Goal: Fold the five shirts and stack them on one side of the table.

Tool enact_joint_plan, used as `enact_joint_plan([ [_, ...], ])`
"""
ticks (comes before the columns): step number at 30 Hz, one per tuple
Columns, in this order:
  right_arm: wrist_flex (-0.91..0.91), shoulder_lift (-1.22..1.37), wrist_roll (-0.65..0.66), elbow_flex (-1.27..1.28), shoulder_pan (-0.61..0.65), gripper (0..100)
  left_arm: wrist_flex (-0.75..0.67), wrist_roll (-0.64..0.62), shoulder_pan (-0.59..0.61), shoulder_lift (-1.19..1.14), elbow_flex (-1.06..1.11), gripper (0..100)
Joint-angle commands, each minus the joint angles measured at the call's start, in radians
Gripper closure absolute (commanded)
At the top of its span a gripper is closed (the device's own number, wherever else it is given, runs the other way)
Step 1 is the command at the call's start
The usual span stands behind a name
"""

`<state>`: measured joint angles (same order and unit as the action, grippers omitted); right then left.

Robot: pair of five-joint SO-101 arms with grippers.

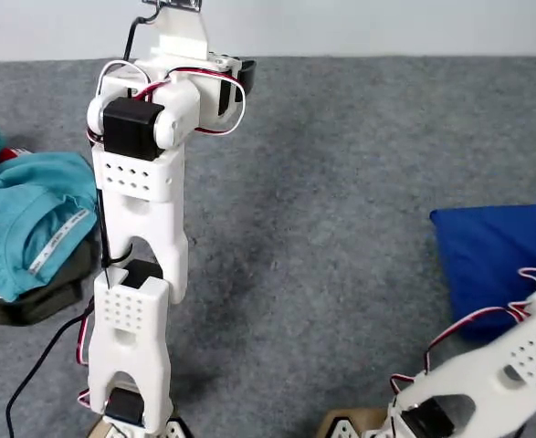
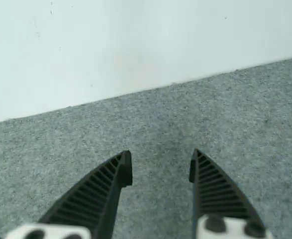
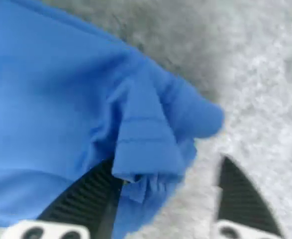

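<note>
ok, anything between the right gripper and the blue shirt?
Nothing visible. The right gripper is open right at the blue shirt, at its folded edge. Fabric overlaps one finger and the other sits over the gray table.

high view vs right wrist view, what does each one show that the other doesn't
High view, not the right wrist view: the teal shirt crumpled on a dark garment beside the left arm, which is stretched toward the far wall. Right wrist view, not the high view: the right gripper with open fingers, and a loose fold of the blue shirt lying over one finger. Both: the blue shirt and the grey table surface.
</note>
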<state>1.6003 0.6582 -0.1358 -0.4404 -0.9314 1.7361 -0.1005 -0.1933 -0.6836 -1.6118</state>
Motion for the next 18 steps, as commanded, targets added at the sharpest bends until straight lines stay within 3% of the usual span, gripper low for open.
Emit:
enact_joint_plan([
  [1,0.051,-0.127,0.048,-0.037,-0.085,59.3,0.021,-0.002,-0.012,0.064,-0.031,81],
  [5,0.133,-0.268,0.087,-0.037,-0.124,58.6,0.021,-0.002,-0.012,0.063,-0.031,81],
  [10,0.134,-0.456,0.097,-0.037,-0.073,58.6,0.021,-0.002,-0.012,0.058,-0.031,81],
  [16,0.07,-0.575,0.107,-0.037,0.171,58.6,0.021,0.0,-0.003,0.057,-0.031,81],
  [18,0.068,-0.61,0.164,-0.037,0.268,58.6,0.021,0.002,0.018,0.058,-0.019,81],
])
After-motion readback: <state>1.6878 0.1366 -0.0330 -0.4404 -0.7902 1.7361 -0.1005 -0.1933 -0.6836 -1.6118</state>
